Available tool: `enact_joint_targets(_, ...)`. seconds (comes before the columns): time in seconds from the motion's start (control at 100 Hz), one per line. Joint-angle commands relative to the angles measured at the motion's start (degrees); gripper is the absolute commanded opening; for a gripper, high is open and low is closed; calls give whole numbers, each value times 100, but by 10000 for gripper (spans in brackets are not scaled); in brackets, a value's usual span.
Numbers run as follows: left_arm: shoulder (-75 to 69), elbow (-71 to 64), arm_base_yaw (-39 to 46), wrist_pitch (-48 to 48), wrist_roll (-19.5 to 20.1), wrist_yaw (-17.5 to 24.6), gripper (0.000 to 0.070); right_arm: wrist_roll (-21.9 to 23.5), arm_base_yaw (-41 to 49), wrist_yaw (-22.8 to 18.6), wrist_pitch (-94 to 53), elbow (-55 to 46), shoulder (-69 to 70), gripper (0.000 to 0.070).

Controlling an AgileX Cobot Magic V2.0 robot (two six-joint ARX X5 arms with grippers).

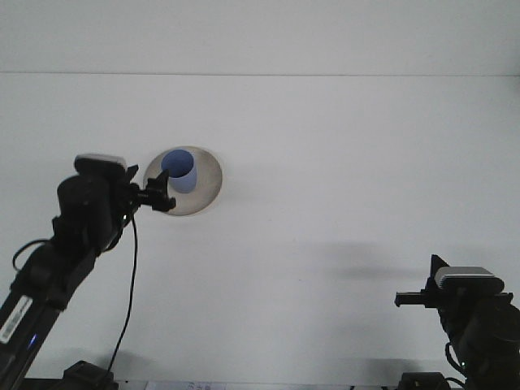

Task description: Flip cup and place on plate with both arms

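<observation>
The blue cup [180, 171] stands upright, mouth up, on the left half of the beige plate [208, 175] at the table's left. My left gripper [160, 196] is pulled back to the plate's near-left rim. It is open with nothing in it and sits just below and left of the cup, apart from it. At the bottom right, far from the plate, my right gripper [409, 299] points left, well above the table. Its fingers look pressed together and hold nothing.
The white table [341, 162] stretches wide between the plate and the right arm. A black cable [128, 276] hangs from the left arm toward the front edge. The back wall meets the table along the top.
</observation>
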Motion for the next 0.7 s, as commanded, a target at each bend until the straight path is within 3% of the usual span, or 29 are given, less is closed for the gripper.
enact_joint_targets(0.0, -389, -767, -33, 284, -190, -87, 421, 59, 9, 4, 70, 44, 17, 0)
enact_joint_targets(0.15, -1342, -2109, -33, 654, -181, -588, 387, 59, 9, 4, 96, 46, 17, 0)
enact_joint_targets(0.19, -1537, -2334, -28, 658, -175, -632, 289, 57, 9, 4, 96, 46, 17, 0)
enact_joint_targets(0.26, -1812, -2583, -22, 643, -92, -632, 10, 57, 9, 2, 96, 46, 17, 0)
enact_joint_targets(0.27, -1847, -2610, -22, 643, -85, -632, 0, 57, 9, 4, 94, 46, 17, 0)
enact_joint_targets(0.69, -2470, -2684, -22, 730, -81, -627, 12, 57, 9, 4, 96, 46, 17, 0)
